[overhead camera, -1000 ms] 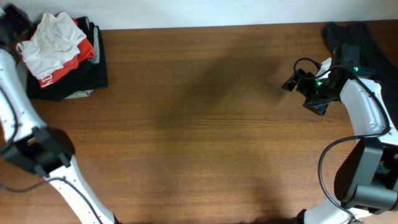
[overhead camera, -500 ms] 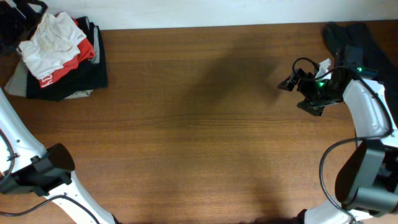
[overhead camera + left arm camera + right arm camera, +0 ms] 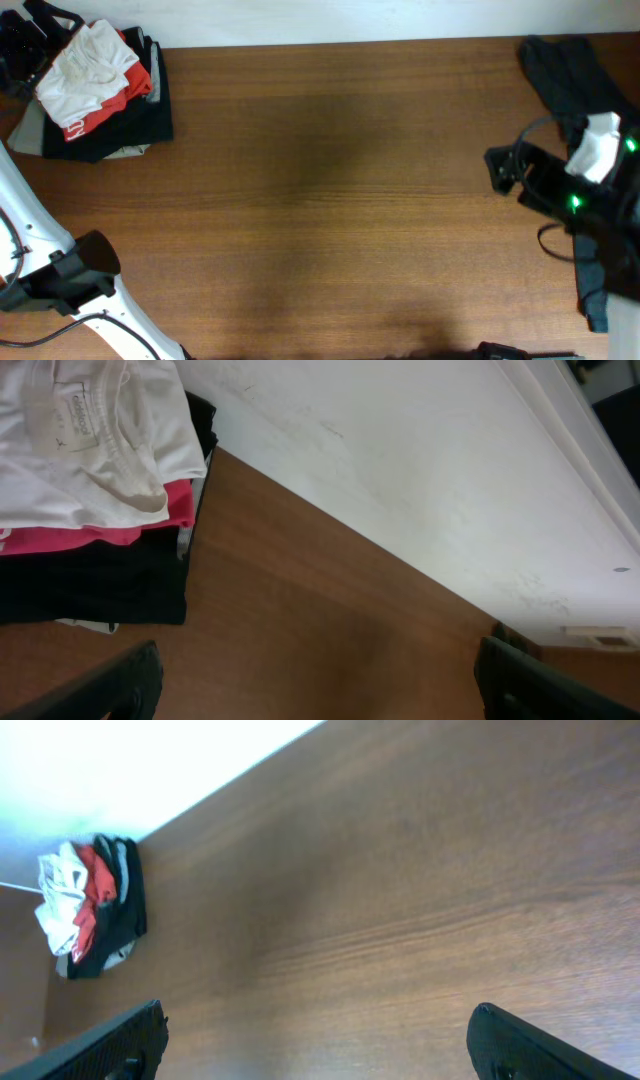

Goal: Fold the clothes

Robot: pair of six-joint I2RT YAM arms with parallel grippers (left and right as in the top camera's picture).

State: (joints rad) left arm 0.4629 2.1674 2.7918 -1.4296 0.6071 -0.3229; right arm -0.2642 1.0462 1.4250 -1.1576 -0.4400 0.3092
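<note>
The white T-shirt (image 3: 82,62) lies crumpled on top of a pile at the table's far left corner. In the left wrist view the white T-shirt (image 3: 85,440) shows its collar and label at the upper left. My left gripper (image 3: 25,45) hangs just left of the pile. Seen from its wrist, the left gripper (image 3: 320,695) is open over bare wood, touching nothing. My right gripper (image 3: 500,170) is at the right side of the table. From its own wrist the right gripper (image 3: 320,1050) stands open and empty above the wood.
Under the T-shirt lie a red shirt (image 3: 128,82) with white lettering and a black garment (image 3: 115,128). A long dark garment (image 3: 565,70) sprawls at the far right corner. The white wall (image 3: 420,490) runs along the table's back edge.
My left gripper has opened beside the pile, with the white T-shirt left lying on top. The right arm has swung back toward the table's right edge.
</note>
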